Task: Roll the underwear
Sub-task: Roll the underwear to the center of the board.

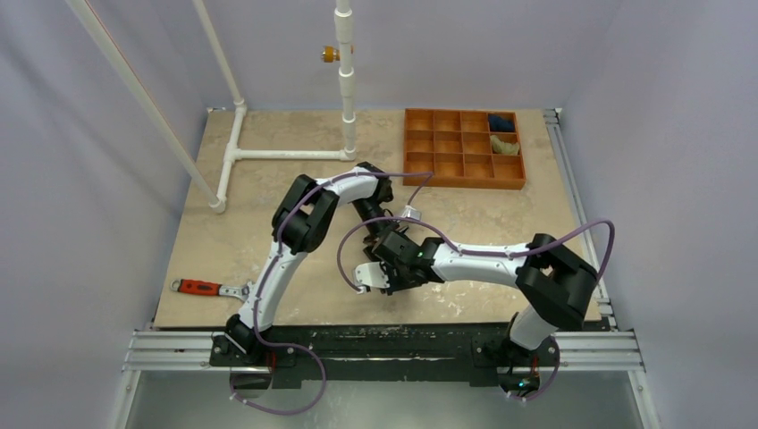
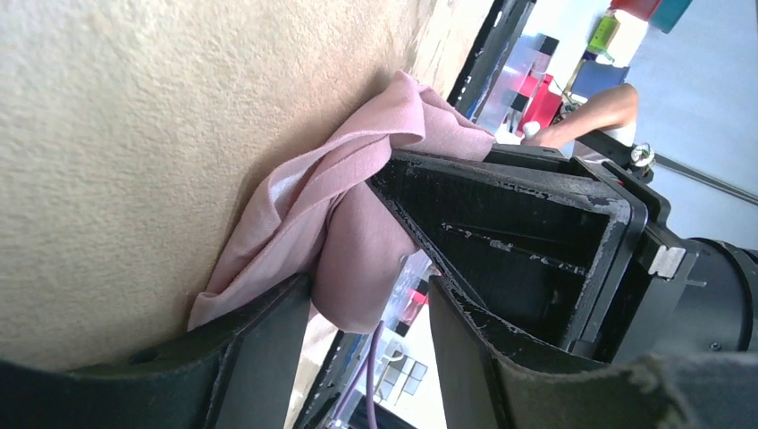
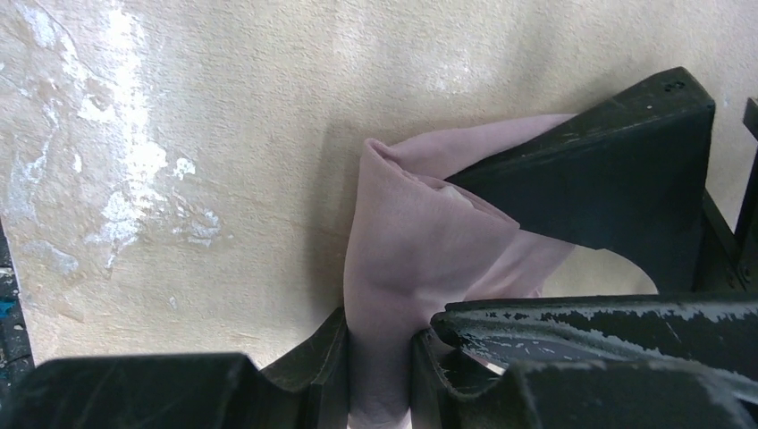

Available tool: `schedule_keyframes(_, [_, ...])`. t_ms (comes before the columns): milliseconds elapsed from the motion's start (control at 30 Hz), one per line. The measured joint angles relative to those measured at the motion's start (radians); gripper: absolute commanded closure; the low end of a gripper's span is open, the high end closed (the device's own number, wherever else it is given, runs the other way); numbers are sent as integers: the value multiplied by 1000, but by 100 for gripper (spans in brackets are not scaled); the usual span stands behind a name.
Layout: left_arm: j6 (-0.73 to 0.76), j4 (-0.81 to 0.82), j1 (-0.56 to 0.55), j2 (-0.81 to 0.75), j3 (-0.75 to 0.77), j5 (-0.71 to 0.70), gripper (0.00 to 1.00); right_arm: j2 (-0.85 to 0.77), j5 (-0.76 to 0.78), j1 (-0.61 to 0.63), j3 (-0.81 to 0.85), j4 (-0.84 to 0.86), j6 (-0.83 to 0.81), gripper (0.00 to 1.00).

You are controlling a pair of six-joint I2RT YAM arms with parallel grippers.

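The underwear is at the middle of the desk, where the two arms meet. In the top view the arms hide most of it.

It is bunched into a short pink strip that runs from one gripper to the other, so its long axis follows the line between them. Neither arm is nearer, since both touch it.

The right gripper is narrow and pinches a fold of the cloth just above the desk. The left gripper has cloth lying in a wider gap. I cannot tell whether it is clamping. My guess is that a roll will turn across that strip.

Count:
- one underwear
- two grippers
- one tray at the far right, well away from the underwear
- one blue bundle and one olive bundle in the tray
- one wrench at the near left
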Motion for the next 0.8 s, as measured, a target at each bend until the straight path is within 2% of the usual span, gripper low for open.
schedule_keyframes(300, [-8, -10, 5, -21, -15, -59, 41, 69, -44, -1, 84, -83, -19, 91])
schedule_keyframes(800, [-12, 71, -11, -146, -105, -196, 38, 66, -114, -3, 87, -51, 71, 94])
